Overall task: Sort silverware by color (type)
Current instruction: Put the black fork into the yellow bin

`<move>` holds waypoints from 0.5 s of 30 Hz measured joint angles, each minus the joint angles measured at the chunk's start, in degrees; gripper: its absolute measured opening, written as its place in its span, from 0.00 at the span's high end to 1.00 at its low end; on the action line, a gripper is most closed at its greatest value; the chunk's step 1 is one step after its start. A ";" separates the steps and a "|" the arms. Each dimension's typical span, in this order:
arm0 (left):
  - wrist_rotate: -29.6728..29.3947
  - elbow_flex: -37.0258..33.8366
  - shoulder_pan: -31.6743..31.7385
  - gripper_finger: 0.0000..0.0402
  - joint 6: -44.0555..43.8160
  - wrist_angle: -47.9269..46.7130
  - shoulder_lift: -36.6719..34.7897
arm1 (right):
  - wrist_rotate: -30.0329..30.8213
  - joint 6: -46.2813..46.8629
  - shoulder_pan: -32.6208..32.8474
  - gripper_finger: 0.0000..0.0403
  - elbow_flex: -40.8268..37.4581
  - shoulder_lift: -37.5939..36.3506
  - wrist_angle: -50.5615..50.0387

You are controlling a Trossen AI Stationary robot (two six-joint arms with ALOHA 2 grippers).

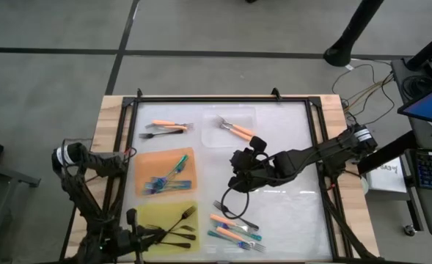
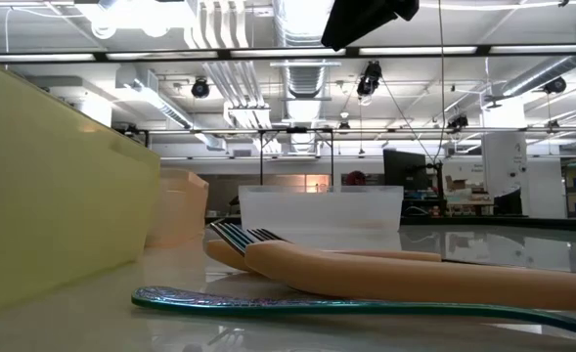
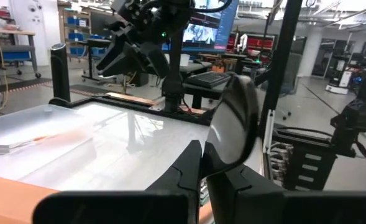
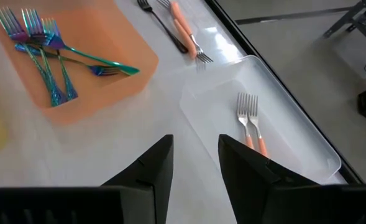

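No text, label, brand, number or sign can be read anywhere in these views; distant screens show only blur.

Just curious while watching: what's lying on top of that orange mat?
On the orange mat lies a bunch of teal forks, overlapping, tines fanned together. The lowest handles are partly covered by those crossing above. The open right gripper hovers nearby, holding nothing.

Table [image 1: 289, 139] — mats [image 1: 164, 173], tray [image 1: 230, 117], forks [image 1: 234, 227]

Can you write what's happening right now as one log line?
right gripper: open, empty, mid-table | left gripper: shut, moving | teal forks: on orange mat
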 joint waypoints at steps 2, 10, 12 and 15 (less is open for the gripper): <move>0.02 0.02 1.09 1.00 0.61 0.00 -0.61 | 0.00 0.00 0.00 0.71 0.00 0.07 0.01; 2.24 0.38 5.82 1.00 10.70 0.09 -8.63 | 0.44 -0.07 -0.26 0.71 0.00 0.10 1.20; 2.51 0.34 6.44 1.00 12.44 0.05 -11.16 | 0.46 -0.09 -0.26 0.70 0.00 0.10 1.50; 2.56 0.31 8.34 1.00 15.77 0.04 -15.12 | 0.46 -0.11 -0.36 0.70 0.00 0.10 1.74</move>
